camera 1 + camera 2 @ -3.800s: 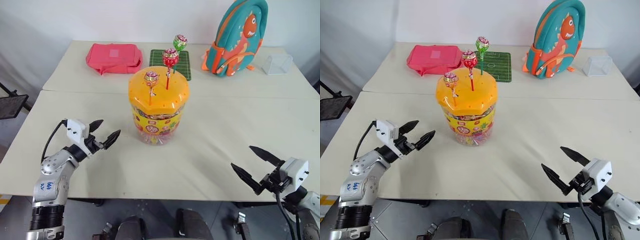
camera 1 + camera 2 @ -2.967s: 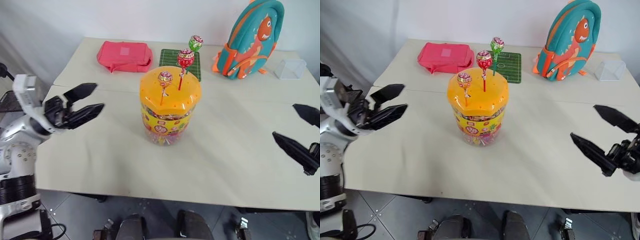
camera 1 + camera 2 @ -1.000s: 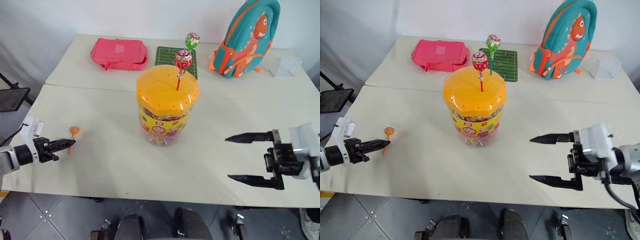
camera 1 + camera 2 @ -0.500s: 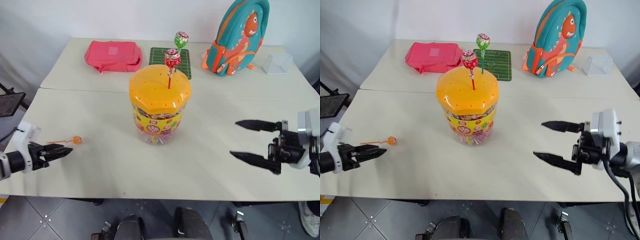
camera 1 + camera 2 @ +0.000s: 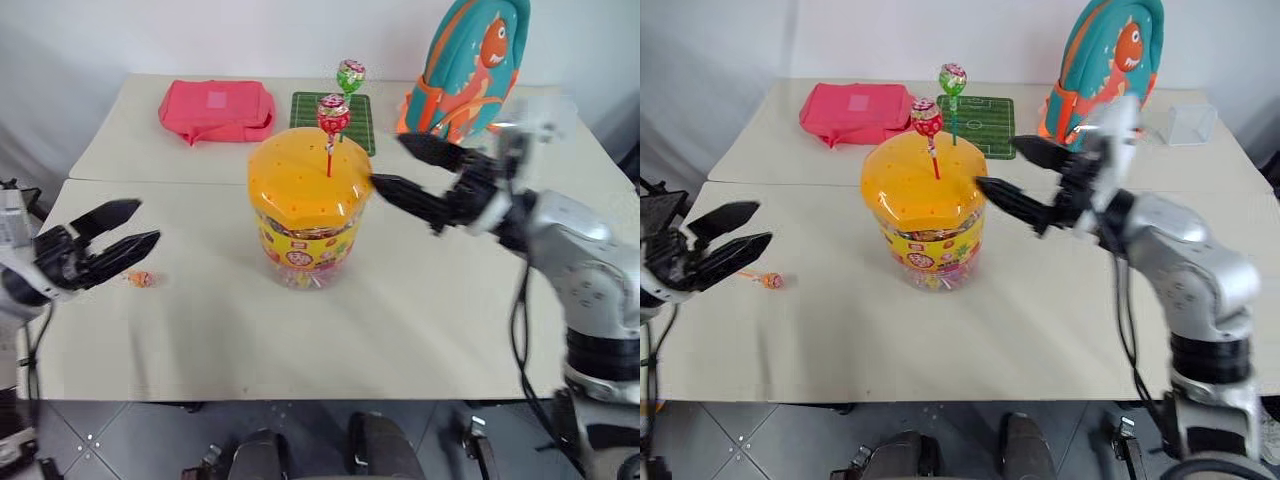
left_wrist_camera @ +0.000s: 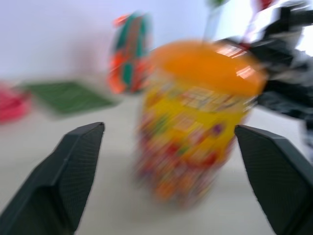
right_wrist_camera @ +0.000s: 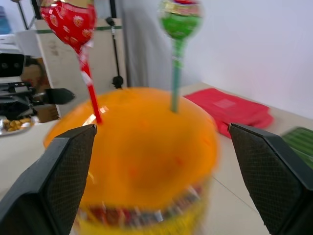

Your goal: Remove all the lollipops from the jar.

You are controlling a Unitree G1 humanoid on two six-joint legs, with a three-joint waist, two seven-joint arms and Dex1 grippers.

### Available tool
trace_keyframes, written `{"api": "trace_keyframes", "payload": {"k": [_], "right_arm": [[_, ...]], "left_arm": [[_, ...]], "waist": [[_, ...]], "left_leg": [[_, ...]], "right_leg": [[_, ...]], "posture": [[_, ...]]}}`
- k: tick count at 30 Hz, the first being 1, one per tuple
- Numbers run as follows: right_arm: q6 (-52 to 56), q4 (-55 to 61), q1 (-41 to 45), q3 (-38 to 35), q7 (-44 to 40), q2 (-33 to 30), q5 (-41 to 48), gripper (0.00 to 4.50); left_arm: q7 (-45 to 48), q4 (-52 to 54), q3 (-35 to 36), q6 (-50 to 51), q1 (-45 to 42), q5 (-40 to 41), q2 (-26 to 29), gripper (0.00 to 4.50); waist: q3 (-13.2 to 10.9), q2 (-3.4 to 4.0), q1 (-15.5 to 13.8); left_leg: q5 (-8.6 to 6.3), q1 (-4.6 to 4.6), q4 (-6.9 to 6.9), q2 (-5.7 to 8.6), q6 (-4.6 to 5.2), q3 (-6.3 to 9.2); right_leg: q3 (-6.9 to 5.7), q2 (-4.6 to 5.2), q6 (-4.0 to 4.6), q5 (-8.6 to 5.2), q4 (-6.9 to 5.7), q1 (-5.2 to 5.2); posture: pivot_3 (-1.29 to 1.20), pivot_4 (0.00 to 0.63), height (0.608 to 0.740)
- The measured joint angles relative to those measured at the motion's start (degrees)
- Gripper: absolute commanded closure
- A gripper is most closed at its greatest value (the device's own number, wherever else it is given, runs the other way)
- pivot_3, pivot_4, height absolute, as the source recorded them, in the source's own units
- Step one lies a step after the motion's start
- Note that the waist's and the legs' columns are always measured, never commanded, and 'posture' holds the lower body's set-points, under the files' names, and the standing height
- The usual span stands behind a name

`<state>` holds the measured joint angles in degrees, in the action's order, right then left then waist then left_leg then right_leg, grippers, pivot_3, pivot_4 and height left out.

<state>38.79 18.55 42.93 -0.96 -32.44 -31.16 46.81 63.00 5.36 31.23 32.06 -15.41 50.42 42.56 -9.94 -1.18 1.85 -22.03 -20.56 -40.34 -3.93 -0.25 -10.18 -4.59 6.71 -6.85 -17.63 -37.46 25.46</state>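
On the desk (image 5: pixel 420 330), left of the jar (image 5: pixel 308 215), lies the orange lollipop (image 5: pixel 140 279), let go since a second ago; the left gripper (image 5: pixel 120 228) has spread and risen above it. Right gripper (image 5: pixel 405 168), spread wide, has swung in beside the lid, where red lollipop (image 5: pixel 333 113) and green lollipop (image 5: pixel 350 75) stand. Label print is unreadable.

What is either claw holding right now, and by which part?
Nothing. The left claw is open and empty, with the orange lollipop lying on the table beside it. The right claw is open near the jar, gripping neither stick.
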Motion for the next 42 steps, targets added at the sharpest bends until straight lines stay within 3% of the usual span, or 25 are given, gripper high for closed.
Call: {"api": "trace_keyframes", "payload": {"k": [6, 9, 21, 27, 35, 38, 42], "right_arm": [[-0.1, -0.02, 1.33, 3.69, -0.61, 1.73, -4.26, 0.0], [-0.13, 0.0, 1.88, 4.42, -1.96, 1.88, -5.05, 0.59], [-0.24, -0.92, 4.83, 4.73, -4.36, 5.06, -7.1, 4.39], [-1.63, -2.54, 4.81, 2.36, -6.34, 6.86, -6.15, 4.48], [-4.78, -4.28, 3.75, -4.85, -9.41, 7.22, -1.87, 4.48], [-1.68, -5.38, 1.85, -11.77, -11.9, -4.56, 0.9, 4.48], [1.33, -9.29, -8.5, -15.24, -14.02, -22.39, -6.91, 4.48]], "left_arm": [[-1.56, 1.17, -1.57, 1.99, -0.28, 2.7, -1.78, 0.06], [-1.5, 1.57, -2.09, 2.33, -0.57, 3.41, -1.77, 0.0], [-1.81, 3.34, -3.6, -3.82, -4.31, 3.23, -5.1, 0.0], [-6.52, 5.25, -3.27, -2.72, -7.39, 7.82, -6.57, 0.0], [-4.06, 5.25, -4.93, -2.18, -6.95, 7.35, -3.99, 0.0], [1.71, 5.39, -6.73, -3.24, -4.07, 3.96, 1.29, 0.0], [4.86, 6.37, -6.91, -4.51, -1.89, 1.67, 4.15, 0.0]], "waist": [[0.0, 0.0, 0.3], [0.0, 0.0, 0.28], [0.0, 0.0, 0.3], [0.0, 0.0, 0.27], [-0.01, 0.01, 0.4], [-0.02, 0.03, -0.35], [-0.01, 0.0, -0.53]], "left_leg": [[0.0, 0.01, 0.05, 0.0, 0.0, 0.0], [0.0, 0.01, 0.04, 0.0, 0.0, -0.01], [0.0, 0.01, 0.02, 0.01, 0.0, -0.01], [0.0, 0.01, 0.0, 0.01, 0.0, 0.02], [0.0, 0.01, 0.05, 0.02, 0.0, 0.01], [0.0, -0.02, 0.15, 0.08, 0.01, 0.02], [-0.01, -0.08, 0.3, 0.08, 0.02, -0.03]], "right_leg": [[0.0, 0.0, 0.0, 0.0, 0.04, 0.0], [0.0, 0.0, 0.0, 0.0, 0.04, 0.0], [0.0, -0.02, 0.0, 0.0, 0.04, -0.01], [0.01, -0.01, 0.0, 0.0, 0.02, -0.02], [-0.01, -0.03, 0.0, 0.0, 0.06, -0.02], [-0.03, 0.0, 0.0, 0.0, 0.2, -0.03], [-0.02, 0.0, -0.02, 0.01, 0.66, -0.11]], "posture": [[0.0, 0.15, 0.74], [0.0, 0.15, 0.74], [0.0, 0.15, 0.74], [0.0, 0.15, 0.74], [0.0, 0.15, 0.74], [0.0, 0.15, 0.74], [0.0, 0.15, 0.74]]}}
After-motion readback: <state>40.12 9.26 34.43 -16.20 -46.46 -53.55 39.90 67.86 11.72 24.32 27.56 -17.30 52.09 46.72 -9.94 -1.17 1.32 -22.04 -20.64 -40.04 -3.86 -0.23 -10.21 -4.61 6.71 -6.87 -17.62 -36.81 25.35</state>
